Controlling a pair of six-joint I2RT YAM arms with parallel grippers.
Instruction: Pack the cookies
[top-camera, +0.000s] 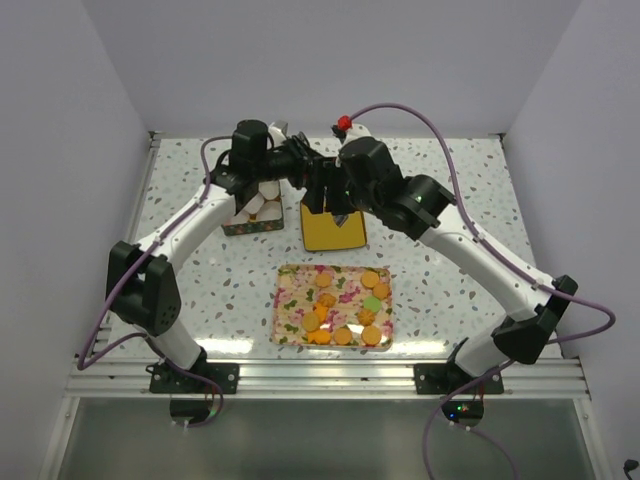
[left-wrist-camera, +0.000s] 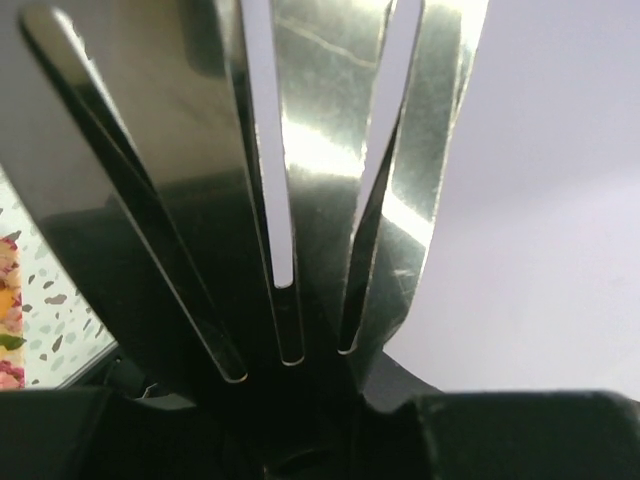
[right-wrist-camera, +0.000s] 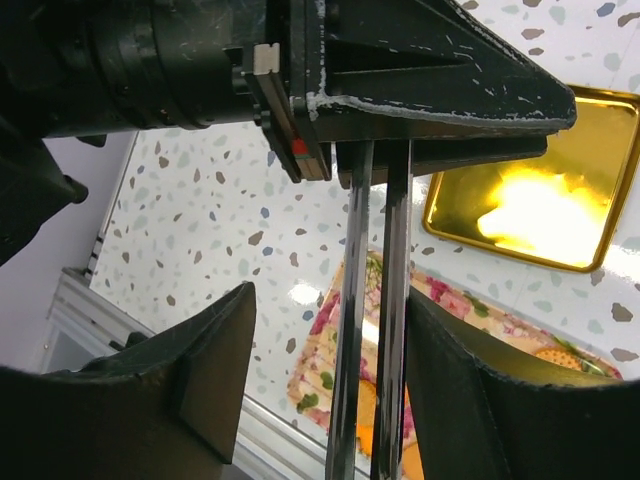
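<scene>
Nearest the arm bases, on the near side of both grippers, the cookies (top-camera: 343, 336) lie about a dozen strong on a floral tray (top-camera: 288, 282). Most are round and orange-brown, some are flower-shaped, and there is one pale green cookie (top-camera: 372, 301). Just beyond the tray, directly below the meeting grippers, sits a square gold box (top-camera: 333, 235). Its inside glares with reflected light in the right wrist view. Above it, the right gripper (right-wrist-camera: 330, 297) stands spread, with a dark finger on either side of the two thin handles of a pair of metal tongs (right-wrist-camera: 360, 300). The fingers have not yet closed on the metal: in the right wrist view the left-hand one stands clear of it, but whether the right-hand one touches it cannot be told. The left gripper (right-wrist-camera: 430, 90) is clamped on the tongs from the opposite side, and the slotted blade fills its own camera. To the left gripper's left, a small floral box (top-camera: 238, 228) holds white paper cups (top-camera: 262, 205).
</scene>
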